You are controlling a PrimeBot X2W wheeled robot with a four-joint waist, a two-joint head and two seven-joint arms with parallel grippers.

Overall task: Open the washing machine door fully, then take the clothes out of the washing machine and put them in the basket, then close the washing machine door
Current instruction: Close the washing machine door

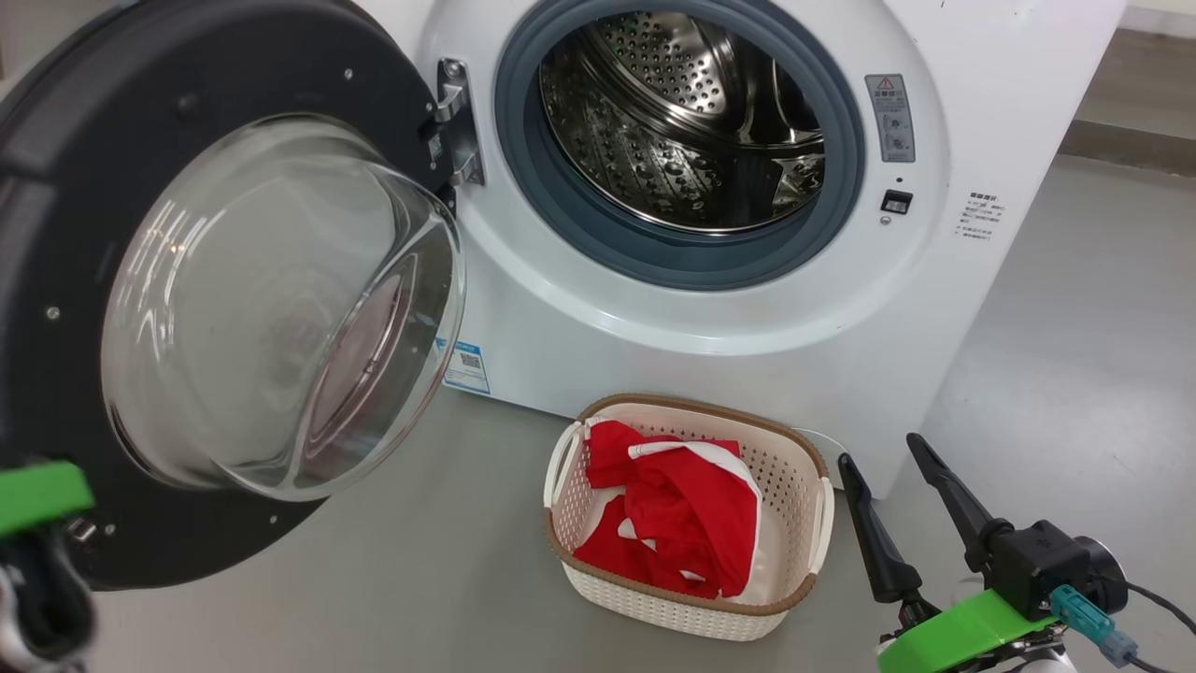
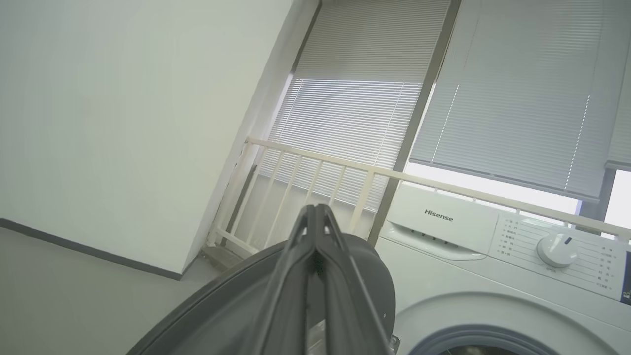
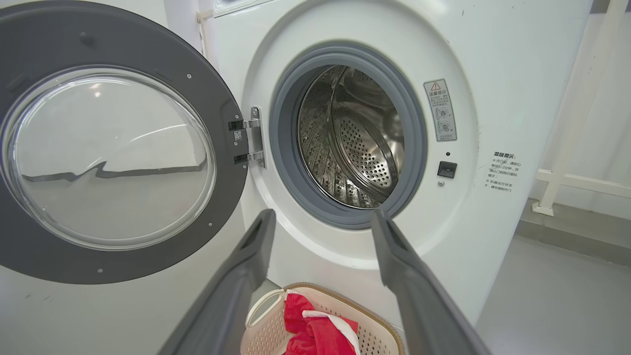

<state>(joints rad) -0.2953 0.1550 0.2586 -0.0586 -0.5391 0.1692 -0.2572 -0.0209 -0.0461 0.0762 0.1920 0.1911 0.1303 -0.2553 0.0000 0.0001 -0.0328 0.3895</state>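
The right gripper (image 1: 880, 451) gapes wide, empty. Just left of it, the basket (image 1: 790, 467) holds the clothes (image 1: 691, 523) before the washing machine (image 1: 747, 355). The left gripper (image 2: 315, 217) is pinched together against the rim of the washing machine door (image 1: 56, 187), which stands swung left, bowl facing outward.

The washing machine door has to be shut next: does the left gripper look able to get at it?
Probably yes. The left gripper, fingers together, lies right along the dark rim of the washing machine door, with nothing between them; whether they touch is unclear.
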